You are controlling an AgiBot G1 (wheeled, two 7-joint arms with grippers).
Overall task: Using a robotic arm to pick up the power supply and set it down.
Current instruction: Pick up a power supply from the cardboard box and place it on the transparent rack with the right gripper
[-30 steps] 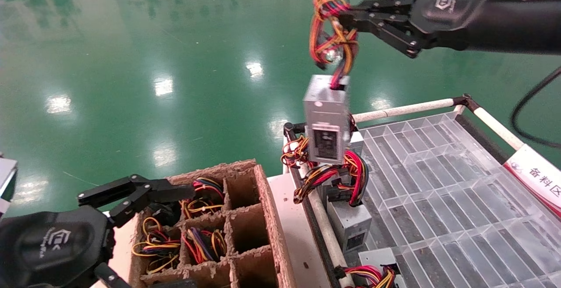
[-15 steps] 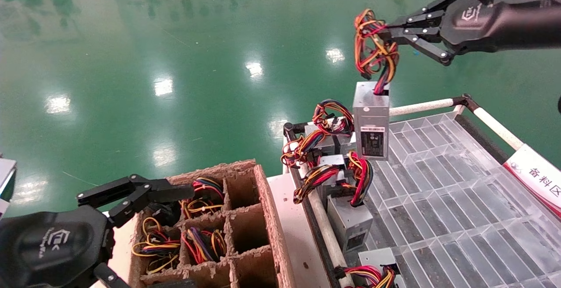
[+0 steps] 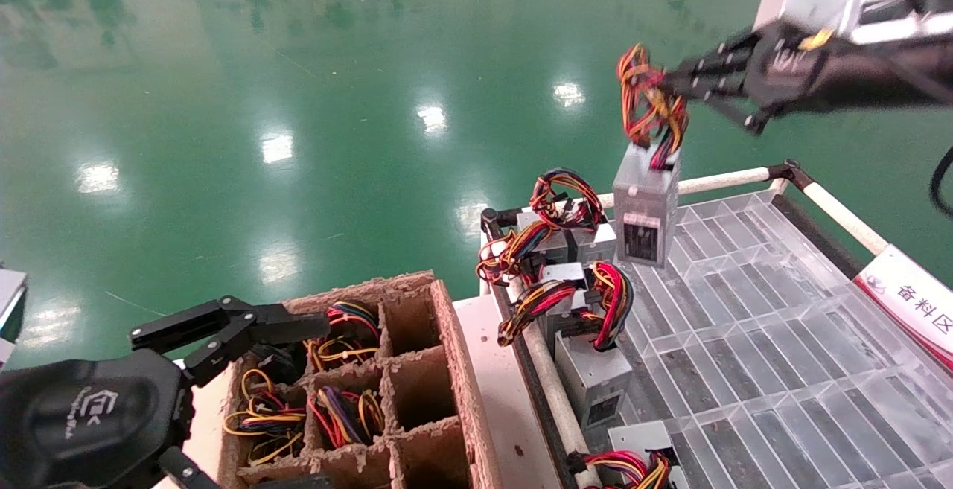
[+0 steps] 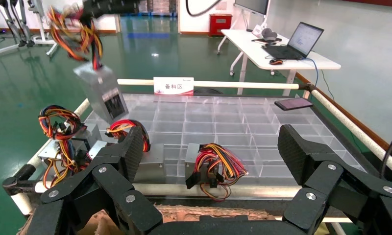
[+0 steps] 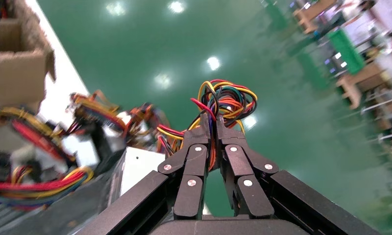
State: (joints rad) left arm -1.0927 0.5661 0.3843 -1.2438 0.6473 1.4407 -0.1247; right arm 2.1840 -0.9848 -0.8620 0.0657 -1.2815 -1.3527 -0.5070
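Note:
The power supply [image 3: 646, 210], a silver-grey box with a dark label, hangs upright in the air from its orange, yellow and red wire bundle [image 3: 649, 106]. My right gripper [image 3: 674, 87] is shut on that bundle above the far left corner of the rack. In the right wrist view the gripper [image 5: 214, 125] pinches the wires [image 5: 228, 100], with the box [image 5: 140, 169] below. The left wrist view shows the hanging power supply [image 4: 102, 93] far off. My left gripper [image 4: 211, 156] stays open and empty, parked over the carton at the lower left.
A brown divided carton [image 3: 447, 370] holds wire bundles in its left cells. The rack's clear compartment tray [image 3: 744, 310] has white rails [image 3: 715, 180] and a sign [image 3: 912, 299]. Other silver boxes with wires [image 3: 592, 374] crowd its left edge.
The right gripper has carried the power supply to the right and slightly down, from over the rack's left edge to over its far corner. The left arm has not moved.

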